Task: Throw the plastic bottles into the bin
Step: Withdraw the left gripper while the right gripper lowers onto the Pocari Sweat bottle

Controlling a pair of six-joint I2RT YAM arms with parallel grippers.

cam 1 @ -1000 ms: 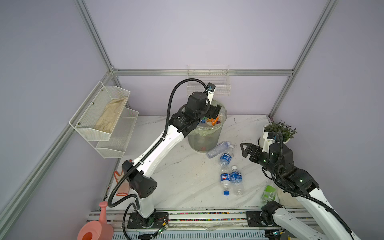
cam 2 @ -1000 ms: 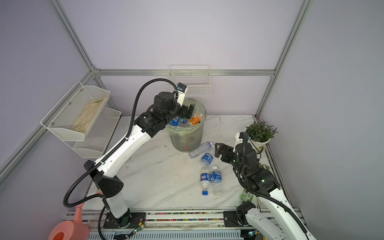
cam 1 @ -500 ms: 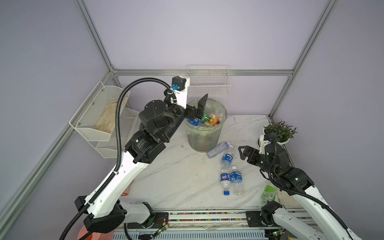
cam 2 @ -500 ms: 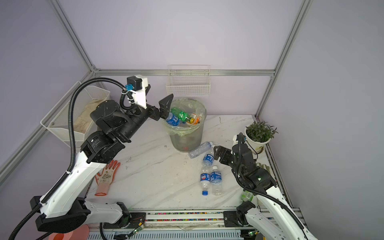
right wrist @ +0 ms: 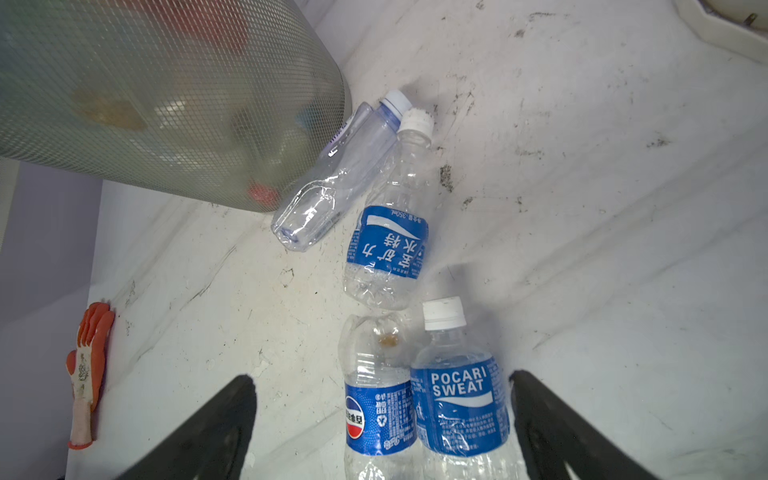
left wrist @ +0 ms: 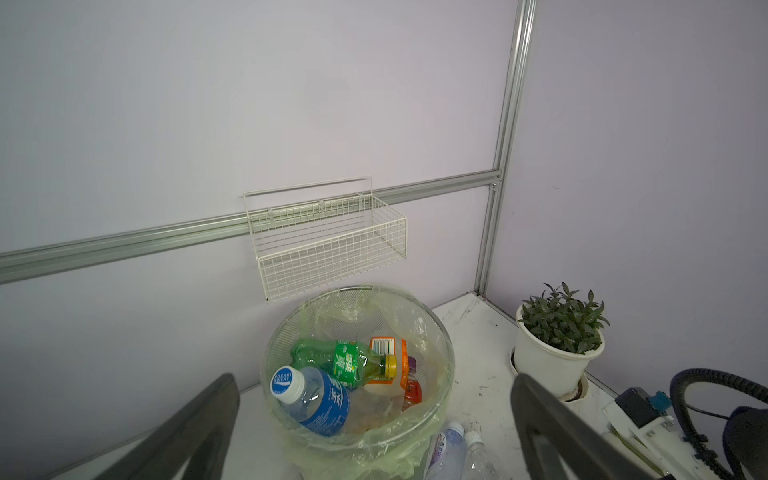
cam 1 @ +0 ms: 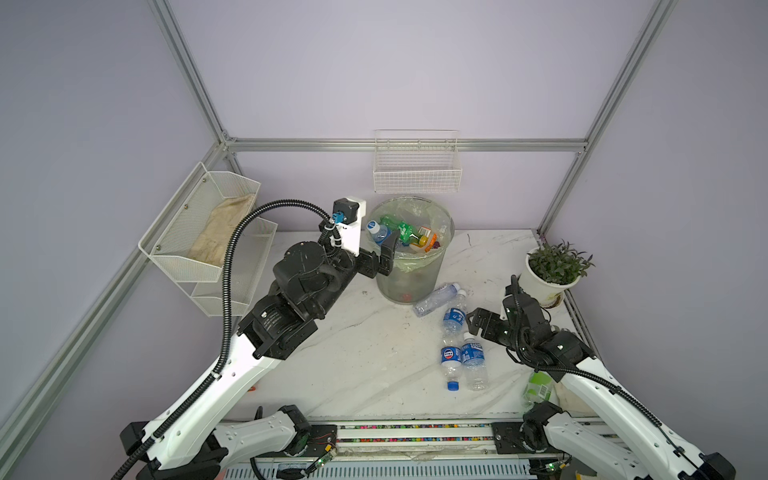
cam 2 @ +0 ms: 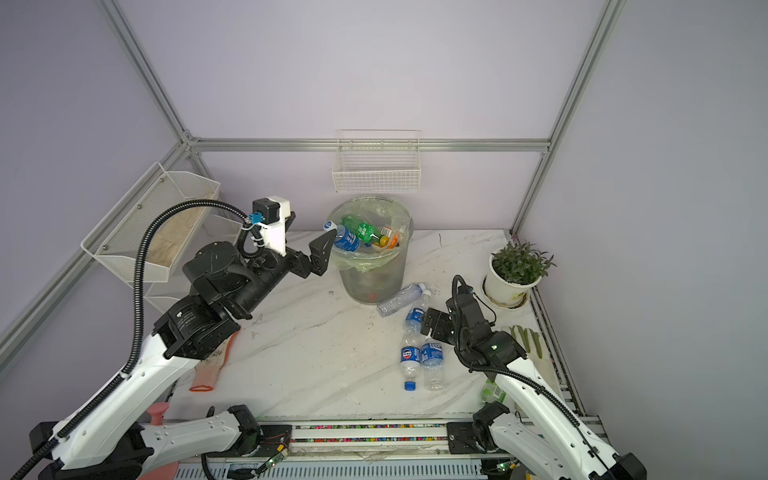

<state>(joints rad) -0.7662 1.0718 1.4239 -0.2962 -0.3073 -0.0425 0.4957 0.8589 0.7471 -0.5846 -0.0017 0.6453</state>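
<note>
Right end effector (cam 1: 476,322): fingers spread wide, holding nothing; it hangs low over the table (cam 1: 353,365), just beside the bottles lying there
Left end effector (left wrist: 372,380): also spread and empty; raised beside the rim of the bin (cam 1: 411,266), well apart from the loose bottles
Deciding relation: the Pocari Sweat bottle (right wrist: 459,399) and the Pepsi bottle (right wrist: 378,399) lie side by side, touching, directly in front of the right fingers, and both fall inside their gap; the long axes run along the reach, so a closing would cross the bodies (I judge it may catch two at once)
Nearer arm: the right one, clearly
Further out: a third blue-label bottle (right wrist: 388,241); then a clear bottle (right wrist: 336,174) just beside the foot of the bin
Look: clear, thin, dented, apparently empty; blue labels, mostly white caps
Bin content: a green bottle (left wrist: 345,359) and others, piled nearly to the rim
</note>
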